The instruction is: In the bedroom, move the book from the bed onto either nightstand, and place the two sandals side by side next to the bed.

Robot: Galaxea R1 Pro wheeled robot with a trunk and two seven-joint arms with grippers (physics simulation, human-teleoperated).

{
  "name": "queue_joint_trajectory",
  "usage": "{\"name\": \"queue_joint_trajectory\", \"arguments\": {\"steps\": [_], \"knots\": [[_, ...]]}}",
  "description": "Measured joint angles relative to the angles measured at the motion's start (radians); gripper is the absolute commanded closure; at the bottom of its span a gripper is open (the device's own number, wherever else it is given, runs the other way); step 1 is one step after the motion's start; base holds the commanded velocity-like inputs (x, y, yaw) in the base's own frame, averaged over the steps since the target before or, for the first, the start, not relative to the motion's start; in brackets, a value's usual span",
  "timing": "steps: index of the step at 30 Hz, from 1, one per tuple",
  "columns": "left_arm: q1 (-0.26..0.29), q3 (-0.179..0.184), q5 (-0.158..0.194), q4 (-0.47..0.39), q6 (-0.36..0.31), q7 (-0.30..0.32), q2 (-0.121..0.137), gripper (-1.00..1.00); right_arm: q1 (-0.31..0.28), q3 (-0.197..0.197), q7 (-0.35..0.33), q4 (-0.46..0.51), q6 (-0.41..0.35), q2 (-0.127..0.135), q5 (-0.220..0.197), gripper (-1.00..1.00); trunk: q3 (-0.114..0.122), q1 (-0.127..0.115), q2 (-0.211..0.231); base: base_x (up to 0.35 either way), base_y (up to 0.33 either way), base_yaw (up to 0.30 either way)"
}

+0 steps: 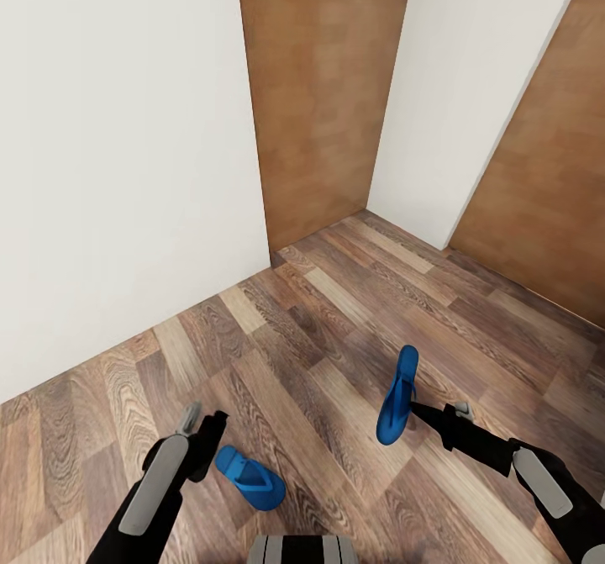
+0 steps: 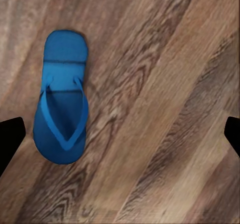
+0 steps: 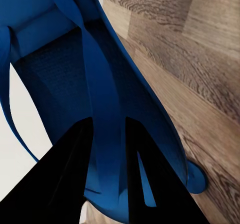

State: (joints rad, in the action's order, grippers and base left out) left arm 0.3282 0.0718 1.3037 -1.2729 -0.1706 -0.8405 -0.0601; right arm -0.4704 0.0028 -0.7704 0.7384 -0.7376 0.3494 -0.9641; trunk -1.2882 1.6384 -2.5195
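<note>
Right claw (image 1: 413, 407) pinching sandal strap (image 3: 107, 119) — left claw (image 2: 120, 134) wide, seemingly empty.

I have the left end effector (image 1: 220, 420) hanging over the floor with its jaws wide apart and empty, while my right end effector (image 1: 418, 408) is clamped on a blue sandal (image 1: 398, 396), arm outstretched.

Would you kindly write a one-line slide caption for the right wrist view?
Right hand shut on a blue sandal, its fingers pinching the strap, held above the wood floor.
</note>
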Motion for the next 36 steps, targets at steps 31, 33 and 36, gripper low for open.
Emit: {"name": "queue_joint_trajectory", "arguments": {"steps": [31,33,36], "knots": [[0.012,-0.001,-0.010,0.055,0.091,0.000,0.034,-1.00,0.000,0.000,0.000,0.000,0.000,0.001,0.002,1.00,-0.073,0.009,-0.004,0.000,0.000,0.000],[0.012,0.000,-0.010,0.055,0.091,0.000,0.033,-1.00,0.000,0.000,0.000,0.000,0.000,0.001,0.002,1.00,-0.081,0.009,-0.005,0.000,0.000,0.000],[0.012,0.000,-0.010,0.055,0.091,0.000,0.033,-1.00,0.000,0.000,0.000,0.000,0.000,0.001,0.002,1.00,-0.093,0.011,-0.006,0.000,0.000,0.000]]}}
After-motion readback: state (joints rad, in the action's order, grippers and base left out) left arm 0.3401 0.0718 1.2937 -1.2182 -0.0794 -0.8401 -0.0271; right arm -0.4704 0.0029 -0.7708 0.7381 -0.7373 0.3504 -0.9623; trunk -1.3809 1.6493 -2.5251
